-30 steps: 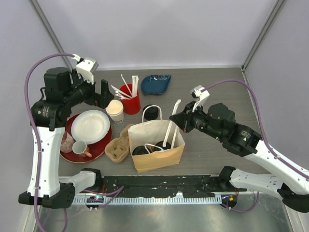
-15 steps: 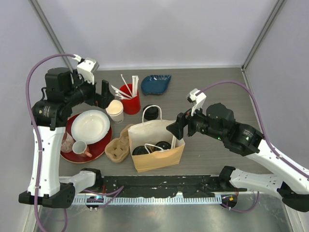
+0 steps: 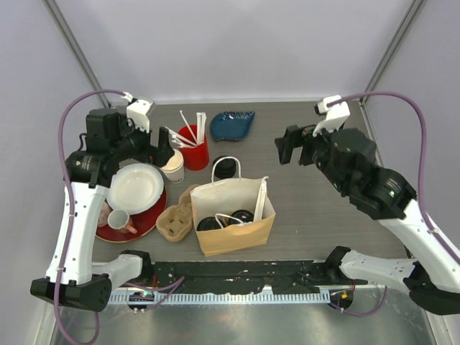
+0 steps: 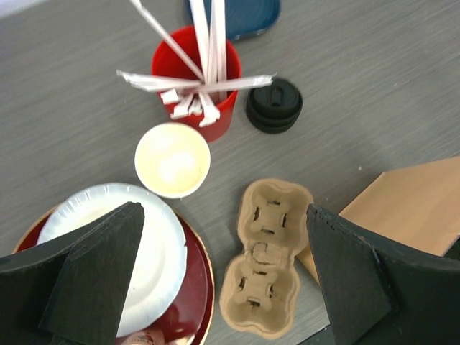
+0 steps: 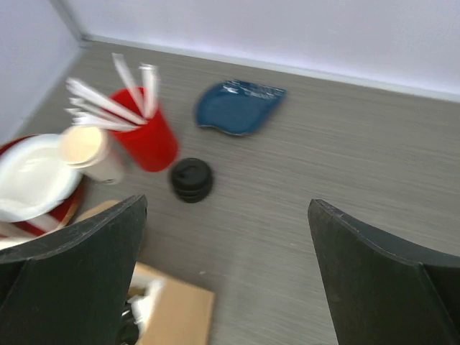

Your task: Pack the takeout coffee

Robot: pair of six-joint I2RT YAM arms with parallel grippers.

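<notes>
Left wrist: lidless cup (image 4: 172, 159) upright, mouth up; left hand (image 4: 223, 215), right hand (image 5: 226, 205) gaping, empty.

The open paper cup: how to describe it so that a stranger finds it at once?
Start at the brown paper bag in the middle. Behind it, to the left, stands a red cup of white sticks; the paper cup is just left of that. Only it is cream and lidless.

Bright, even light; soft shadows; right wrist view blurred, seemingly smeared.
</notes>
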